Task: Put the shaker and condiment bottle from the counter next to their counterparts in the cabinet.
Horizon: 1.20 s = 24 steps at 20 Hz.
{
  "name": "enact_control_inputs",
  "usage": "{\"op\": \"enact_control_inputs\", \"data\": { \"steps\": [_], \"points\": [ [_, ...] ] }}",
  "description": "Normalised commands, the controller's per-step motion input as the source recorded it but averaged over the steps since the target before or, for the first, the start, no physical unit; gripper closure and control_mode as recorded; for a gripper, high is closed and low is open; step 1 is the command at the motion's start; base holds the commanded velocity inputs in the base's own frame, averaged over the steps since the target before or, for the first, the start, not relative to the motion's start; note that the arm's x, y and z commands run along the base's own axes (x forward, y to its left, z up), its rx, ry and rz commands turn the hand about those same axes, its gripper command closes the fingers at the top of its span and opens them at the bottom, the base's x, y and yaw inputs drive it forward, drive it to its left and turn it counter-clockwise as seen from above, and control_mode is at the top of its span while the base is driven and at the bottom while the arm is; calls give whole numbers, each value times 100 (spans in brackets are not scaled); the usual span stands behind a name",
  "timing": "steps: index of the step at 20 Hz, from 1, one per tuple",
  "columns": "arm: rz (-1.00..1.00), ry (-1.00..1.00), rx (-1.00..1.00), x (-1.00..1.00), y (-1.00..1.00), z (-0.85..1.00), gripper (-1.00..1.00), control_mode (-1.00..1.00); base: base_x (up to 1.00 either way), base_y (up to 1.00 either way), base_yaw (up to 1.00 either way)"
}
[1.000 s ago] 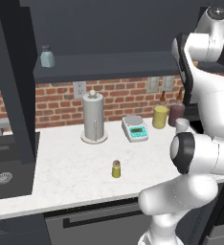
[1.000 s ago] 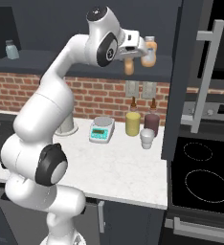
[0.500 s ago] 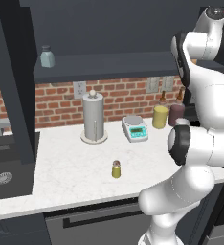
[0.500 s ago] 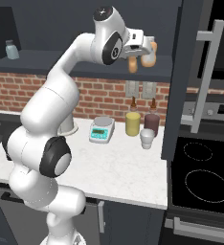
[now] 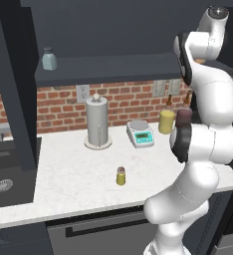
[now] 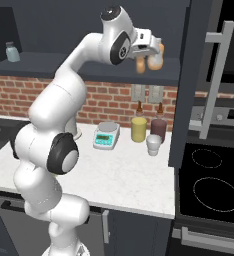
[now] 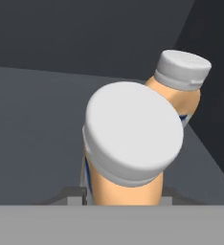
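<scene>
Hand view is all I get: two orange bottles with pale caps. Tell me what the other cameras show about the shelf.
Observer: The gripper holds the near orange condiment bottle at the dark cabinet shelf, beside its orange counterpart bottle.
Operator: Report the shaker.
Observer: The small yellow-olive shaker stands on the white marble counter.
Operator: And its match.
Observer: The pale blue-grey shaker stands at the shelf's far left end.

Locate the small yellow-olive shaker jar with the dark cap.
In the left base view the yellow-olive shaker stands alone on the white marble counter, in front of the paper-towel roll.
</scene>
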Motion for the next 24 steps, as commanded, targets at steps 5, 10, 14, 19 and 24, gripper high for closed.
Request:
{"op": "enact_control_inputs", "data": {
  "steps": [5, 10, 14, 19, 24],
  "points": [
    [0, 0, 0, 25, -2, -13, 100, -100, 0, 0, 0],
    [0, -1, 0, 20, -3, -17, 100, -100, 0, 0, 0],
    [0, -3, 0, 16, -4, -21, 100, -100, 0, 0, 0],
    [0, -2, 0, 16, -3, -22, 100, -100, 0, 0, 0],
    [0, 0, 0, 22, 0, -22, 100, -100, 0, 0, 0]
  ]
}}
